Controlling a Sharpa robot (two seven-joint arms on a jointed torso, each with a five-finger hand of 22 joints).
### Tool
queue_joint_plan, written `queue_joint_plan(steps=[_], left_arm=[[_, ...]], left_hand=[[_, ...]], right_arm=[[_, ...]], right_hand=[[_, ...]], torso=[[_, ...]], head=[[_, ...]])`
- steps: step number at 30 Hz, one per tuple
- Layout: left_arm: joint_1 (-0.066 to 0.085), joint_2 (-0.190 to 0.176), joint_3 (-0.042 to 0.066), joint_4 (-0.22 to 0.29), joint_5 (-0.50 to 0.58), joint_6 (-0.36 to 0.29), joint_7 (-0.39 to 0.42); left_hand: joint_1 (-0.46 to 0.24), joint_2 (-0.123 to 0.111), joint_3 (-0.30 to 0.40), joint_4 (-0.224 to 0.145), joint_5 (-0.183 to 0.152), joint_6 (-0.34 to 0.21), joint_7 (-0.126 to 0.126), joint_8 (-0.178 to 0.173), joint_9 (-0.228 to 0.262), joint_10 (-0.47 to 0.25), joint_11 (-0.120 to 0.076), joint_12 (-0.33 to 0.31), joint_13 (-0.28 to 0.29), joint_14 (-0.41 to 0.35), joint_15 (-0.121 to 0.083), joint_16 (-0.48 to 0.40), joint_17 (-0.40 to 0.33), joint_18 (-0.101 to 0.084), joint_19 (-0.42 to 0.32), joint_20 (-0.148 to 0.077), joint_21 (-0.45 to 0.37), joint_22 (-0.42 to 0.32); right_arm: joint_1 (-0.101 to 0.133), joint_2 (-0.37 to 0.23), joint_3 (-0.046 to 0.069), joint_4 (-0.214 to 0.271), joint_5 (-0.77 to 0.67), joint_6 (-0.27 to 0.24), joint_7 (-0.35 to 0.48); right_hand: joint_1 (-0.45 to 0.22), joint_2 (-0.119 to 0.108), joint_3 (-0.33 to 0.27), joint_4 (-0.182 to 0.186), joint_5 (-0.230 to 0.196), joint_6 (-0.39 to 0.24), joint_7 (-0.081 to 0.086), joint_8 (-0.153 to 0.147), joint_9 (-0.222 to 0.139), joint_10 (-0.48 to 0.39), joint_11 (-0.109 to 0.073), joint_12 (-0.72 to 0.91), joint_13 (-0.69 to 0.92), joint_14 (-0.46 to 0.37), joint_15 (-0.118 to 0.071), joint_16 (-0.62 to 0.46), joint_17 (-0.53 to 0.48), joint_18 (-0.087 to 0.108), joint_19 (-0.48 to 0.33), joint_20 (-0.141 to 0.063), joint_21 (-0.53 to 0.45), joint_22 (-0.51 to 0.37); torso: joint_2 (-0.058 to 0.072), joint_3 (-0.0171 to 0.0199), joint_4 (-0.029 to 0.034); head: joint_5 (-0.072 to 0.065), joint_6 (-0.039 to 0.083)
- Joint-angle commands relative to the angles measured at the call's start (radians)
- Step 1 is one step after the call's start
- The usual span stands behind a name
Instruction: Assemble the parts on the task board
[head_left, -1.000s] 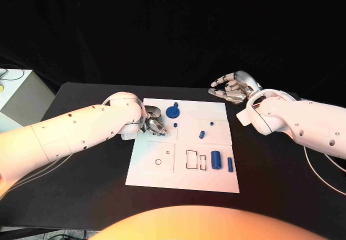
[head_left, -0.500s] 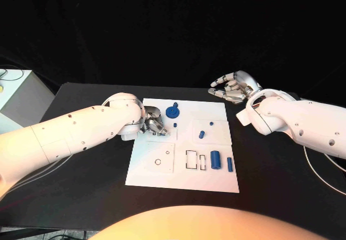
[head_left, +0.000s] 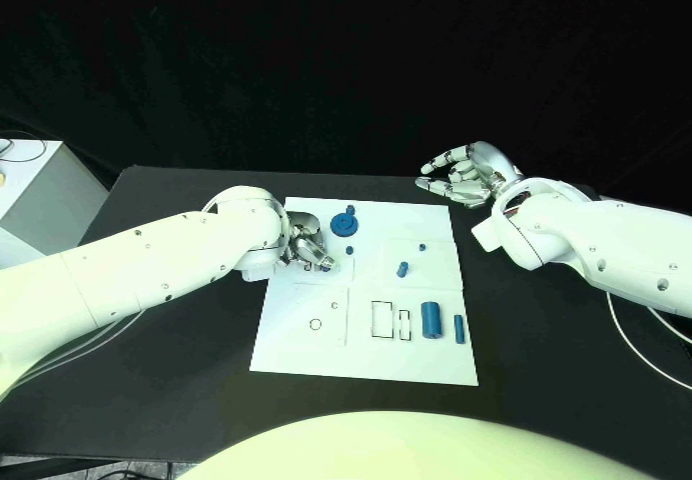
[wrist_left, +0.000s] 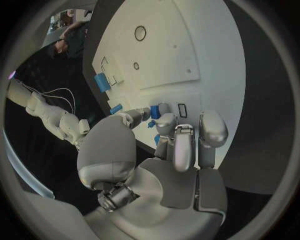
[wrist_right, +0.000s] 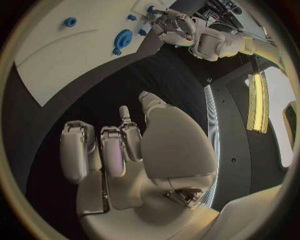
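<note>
Nearest, the white task board (head_left: 365, 345) lies mid-worktop (head_left: 159, 330), with two blue cylinders (head_left: 433, 319) lying beside its rectangular slots. Farther back, the left hand (head_left: 307, 248) hovers over the board's left side, fingers curled; whether it holds a part, I cannot tell. Beyond it sits a blue round gear-like part (head_left: 345, 223). The right hand (head_left: 462, 176) hovers off the far right corner, fingers curled, empty.

Bright overhead light, dark backdrop; strong fisheye bending in wrist views.
</note>
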Motion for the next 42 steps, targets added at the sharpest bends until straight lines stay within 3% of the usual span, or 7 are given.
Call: queue_joint_plan(steps=[1, 24, 27, 32, 42], left_arm=[[-0.001, 0.000, 0.000, 0.000, 0.002, -0.006, 0.006], [-0.001, -0.002, 0.001, -0.003, 0.028, -0.029, 0.006], [-0.001, -0.002, 0.001, -0.003, 0.045, -0.034, 0.007], [-0.001, -0.002, 0.001, -0.003, 0.070, -0.039, 0.008], [-0.001, -0.001, 0.001, -0.003, 0.098, -0.035, 0.011]], left_hand=[[0.019, 0.007, 0.004, -0.008, 0.008, 0.000, -0.006, -0.004, 0.000, -0.004, -0.005, 0.004, -0.002, 0.083, -0.003, 0.001, 0.201, -0.015, 0.002, -0.006, -0.004, -0.002], [0.032, 0.009, 0.007, -0.003, 0.007, -0.012, -0.001, -0.015, -0.003, -0.015, -0.001, -0.005, -0.014, 0.081, -0.001, -0.004, 0.194, -0.014, -0.004, -0.005, -0.010, -0.011], [0.073, 0.017, 0.044, -0.028, 0.013, -0.026, 0.002, -0.031, -0.010, -0.022, 0.001, -0.010, -0.019, 0.080, 0.000, -0.006, 0.191, -0.013, -0.008, -0.003, -0.014, -0.016], [0.107, 0.012, 0.122, -0.074, 0.014, -0.040, 0.012, -0.051, -0.017, -0.032, 0.008, -0.017, -0.027, 0.077, 0.006, -0.011, 0.185, -0.011, -0.016, 0.001, -0.021, -0.027], [0.120, 0.011, 0.231, -0.152, 0.019, -0.044, 0.025, -0.063, -0.015, -0.040, 0.017, -0.025, -0.037, 0.075, 0.013, -0.014, 0.181, -0.009, -0.021, 0.009, -0.021, -0.029]], right_arm=[[-0.001, 0.000, 0.000, 0.001, -0.002, 0.011, 0.011], [-0.002, -0.001, 0.000, 0.000, -0.002, 0.011, 0.011], [-0.002, -0.001, 0.000, 0.000, -0.002, 0.012, 0.011], [-0.002, -0.001, 0.000, 0.000, -0.002, 0.013, 0.011], [-0.003, -0.001, 0.000, 0.001, -0.002, 0.015, 0.010]], right_hand=[[-0.007, 0.000, 0.004, 0.003, 0.003, -0.009, 0.001, 0.004, 0.001, -0.008, -0.002, -0.004, 0.107, 0.079, 0.000, -0.005, 0.161, 0.016, 0.046, 0.002, -0.004, 0.148], [-0.011, 0.000, 0.006, 0.002, 0.005, -0.010, 0.001, 0.005, 0.002, -0.007, -0.002, -0.003, 0.108, 0.079, -0.001, -0.006, 0.161, 0.016, 0.045, 0.002, -0.005, 0.148], [-0.011, 0.000, 0.006, 0.002, 0.005, -0.010, 0.001, 0.005, 0.002, -0.007, -0.002, -0.003, 0.108, 0.079, -0.001, -0.006, 0.161, 0.016, 0.045, 0.002, -0.005, 0.148], [-0.011, 0.000, 0.006, 0.002, 0.005, -0.010, 0.001, 0.005, 0.002, -0.007, -0.002, -0.003, 0.108, 0.079, -0.001, -0.006, 0.161, 0.016, 0.045, 0.002, -0.005, 0.148], [-0.012, 0.000, 0.007, 0.001, 0.005, -0.010, 0.001, 0.005, 0.002, -0.006, -0.002, -0.002, 0.109, 0.079, -0.001, -0.006, 0.161, 0.016, 0.046, 0.002, -0.003, 0.149]], torso=[[0.000, 0.0002, 0.0012], [0.000, 0.0006, 0.0002], [0.000, 0.0003, 0.0001], [0.000, 0.0001, -0.0002], [0.000, -0.0001, 0.0002]], head=[[0.001, 0.000], [0.003, 0.001], [0.003, 0.001], [0.003, 0.002], [0.002, 0.000]])
